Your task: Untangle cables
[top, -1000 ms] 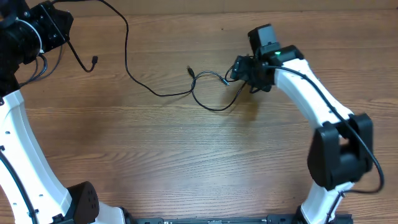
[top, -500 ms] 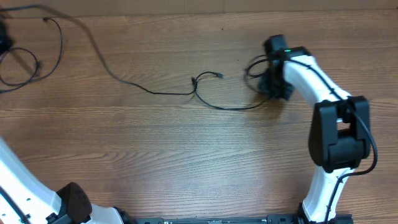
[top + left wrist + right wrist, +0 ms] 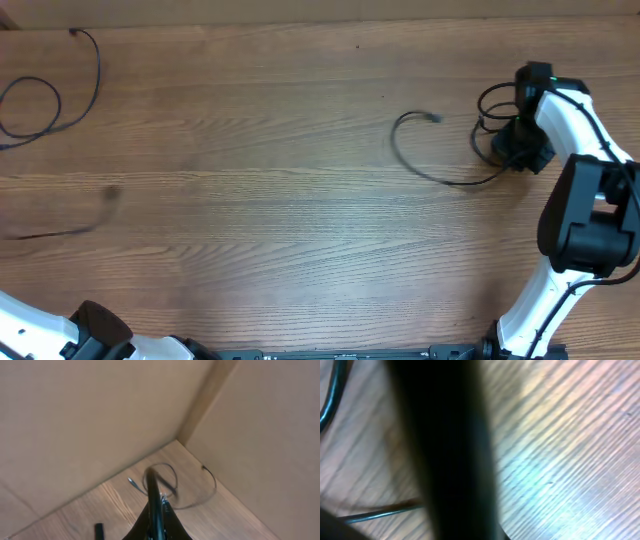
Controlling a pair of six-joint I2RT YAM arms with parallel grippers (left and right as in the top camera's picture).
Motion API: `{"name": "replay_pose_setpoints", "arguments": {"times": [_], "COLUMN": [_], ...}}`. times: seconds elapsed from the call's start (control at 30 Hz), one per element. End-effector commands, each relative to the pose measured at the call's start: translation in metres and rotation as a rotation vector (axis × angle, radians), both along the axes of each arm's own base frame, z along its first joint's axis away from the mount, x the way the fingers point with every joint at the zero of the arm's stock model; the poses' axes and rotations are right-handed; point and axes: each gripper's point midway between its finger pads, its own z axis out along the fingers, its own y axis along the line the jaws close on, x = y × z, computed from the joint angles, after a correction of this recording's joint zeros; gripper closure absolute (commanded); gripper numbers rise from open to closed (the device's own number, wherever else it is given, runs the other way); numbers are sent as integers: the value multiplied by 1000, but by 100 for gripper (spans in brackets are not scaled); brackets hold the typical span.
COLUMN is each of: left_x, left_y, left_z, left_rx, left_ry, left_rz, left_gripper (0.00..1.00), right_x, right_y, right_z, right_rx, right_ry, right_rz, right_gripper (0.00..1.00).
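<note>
The thin black cables lie apart on the wood table. One cable (image 3: 410,160) curves from its plug in the middle right to my right gripper (image 3: 512,150), which is shut on it, with small loops (image 3: 490,108) beside the wrist. The right wrist view is filled by a dark blur, with a thin cable strand (image 3: 375,512) at lower left. Another cable (image 3: 40,105) loops at the far left edge, and a blurred strand (image 3: 60,232) lies below it. My left gripper (image 3: 156,506) is outside the overhead view; its jaws are shut on a black cable.
Brown cardboard walls (image 3: 100,415) meet in a corner right behind the left gripper. A small black piece (image 3: 99,530) lies on the wood nearby. The right arm's base (image 3: 590,225) stands at the bottom right, the left arm's base (image 3: 90,330) at the bottom left.
The right gripper shut on its cable and carried it rightward. The left gripper left the overhead view, dragging its cable to the left edge. The cables that crossed mid-table are now separated.
</note>
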Motion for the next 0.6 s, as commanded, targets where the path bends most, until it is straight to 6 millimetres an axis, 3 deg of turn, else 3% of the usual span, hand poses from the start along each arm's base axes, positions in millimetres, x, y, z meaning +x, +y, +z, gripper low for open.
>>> {"name": "replay_pose_setpoints", "arguments": {"times": [0.0, 0.13, 0.23, 0.3, 0.43, 0.57], "left_x": [10, 45, 82, 103, 142, 181], "left_y": [10, 12, -6, -18, -64, -121], "left_z": [-12, -46, -67, -71, -53, -11], "left_rx": [-21, -84, -146, -156, -180, -160], "left_ry": [20, 68, 64, 47, -62, -228], "left_rz": [7, -101, -252, -322, -498, -691], "left_gripper": [96, 96, 96, 96, 96, 96], "right_x": [1, 5, 10, 11, 19, 28], "right_y": [2, 22, 37, 44, 58, 72], "right_z": [5, 3, 2, 2, 2, 3], "right_rx": [47, 134, 170, 169, 168, 165], "right_ry": [-22, -39, -50, -50, -68, -98], "right_rz": [-13, -3, 21, 41, 80, 119], "right_gripper": [96, 96, 96, 96, 96, 96]}}
